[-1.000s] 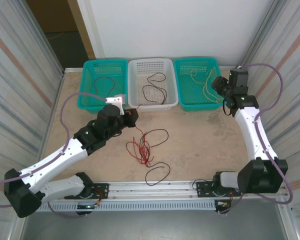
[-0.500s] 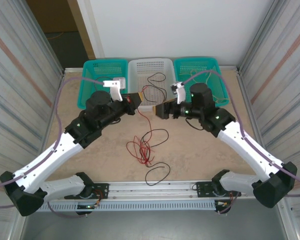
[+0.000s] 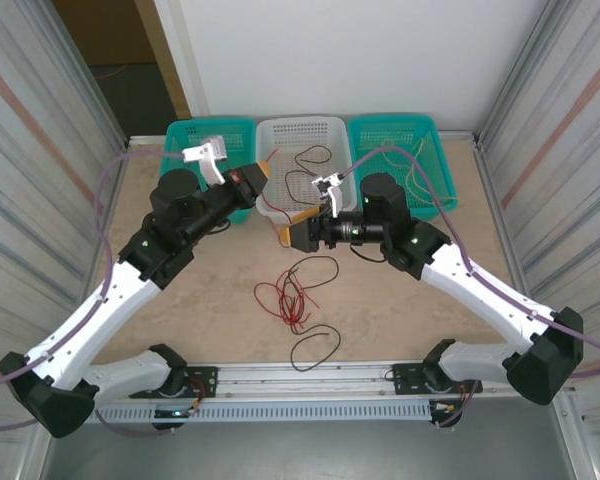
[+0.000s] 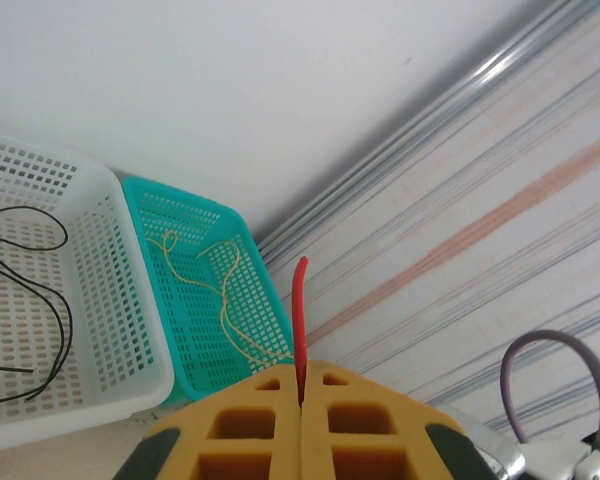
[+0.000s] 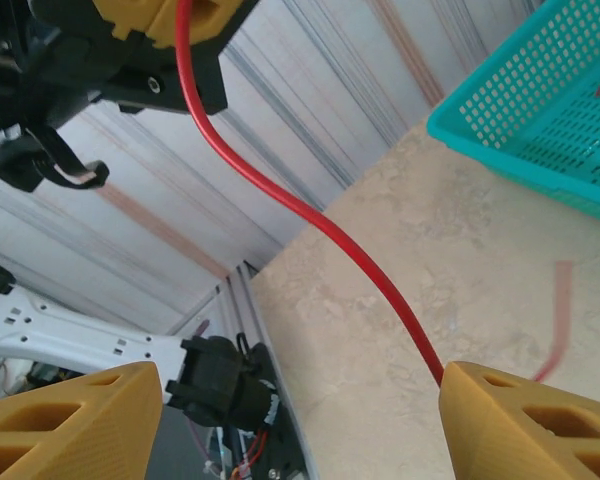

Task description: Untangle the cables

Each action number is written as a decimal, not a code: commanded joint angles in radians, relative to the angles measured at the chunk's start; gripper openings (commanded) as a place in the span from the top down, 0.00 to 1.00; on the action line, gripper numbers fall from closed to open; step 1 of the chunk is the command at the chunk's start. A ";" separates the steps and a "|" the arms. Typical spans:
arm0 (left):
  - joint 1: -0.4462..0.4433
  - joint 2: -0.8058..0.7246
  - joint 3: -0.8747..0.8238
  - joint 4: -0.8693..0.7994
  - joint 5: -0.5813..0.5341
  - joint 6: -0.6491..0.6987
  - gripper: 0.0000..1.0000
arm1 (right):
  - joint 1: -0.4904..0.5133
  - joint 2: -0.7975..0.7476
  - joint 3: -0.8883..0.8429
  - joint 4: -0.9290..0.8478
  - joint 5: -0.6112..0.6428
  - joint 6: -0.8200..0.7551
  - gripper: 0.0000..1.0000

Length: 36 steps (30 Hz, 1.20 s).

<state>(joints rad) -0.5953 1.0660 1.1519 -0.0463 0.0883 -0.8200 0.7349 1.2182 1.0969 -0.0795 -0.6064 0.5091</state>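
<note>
The left hand was raised over the near rim of the white basket, its yellow fingers pressed together on the red cable. In the left wrist view a short red end stood up from between them. From that grip the red cable ran down and to the right, then curled up to a free end, clear of a loose red tangle on the desk, near the middle. The right hand sat a little lower, just right of the left hand, with its fingers wide apart. In the right wrist view the red cable came down from the left hand and met the inner edge of one yellow finger. Whether it touched, I cannot tell. Two black cables lay on the desk beside the red tangle, one looped nearer the arm bases. Another black cable lay in the white basket, and yellow cables lay in the right teal basket. The left teal basket stood at the far left.
</note>
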 commanded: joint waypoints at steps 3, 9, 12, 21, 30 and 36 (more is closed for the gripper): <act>0.020 -0.011 -0.002 0.055 0.080 -0.082 1.00 | 0.020 0.014 0.036 -0.068 0.038 -0.040 0.31; 0.020 0.011 0.011 0.033 0.122 -0.091 1.00 | 0.042 0.048 0.129 -0.224 0.246 -0.148 0.26; 0.020 0.020 0.007 0.041 0.147 -0.106 1.00 | 0.042 0.082 0.150 -0.240 0.283 -0.152 0.26; 0.020 0.024 -0.002 0.025 0.124 -0.089 1.00 | 0.051 0.115 0.167 -0.228 0.232 -0.135 0.96; 0.020 -0.013 -0.090 -0.032 0.054 0.076 0.20 | -0.008 0.082 0.161 -0.224 0.209 -0.041 1.00; -0.078 -0.074 -0.292 0.134 0.068 0.208 0.17 | -0.152 0.105 0.135 -0.146 0.062 0.148 1.00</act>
<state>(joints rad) -0.6289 1.0164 0.9035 -0.0067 0.1566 -0.7265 0.6201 1.3315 1.2396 -0.2901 -0.4515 0.5377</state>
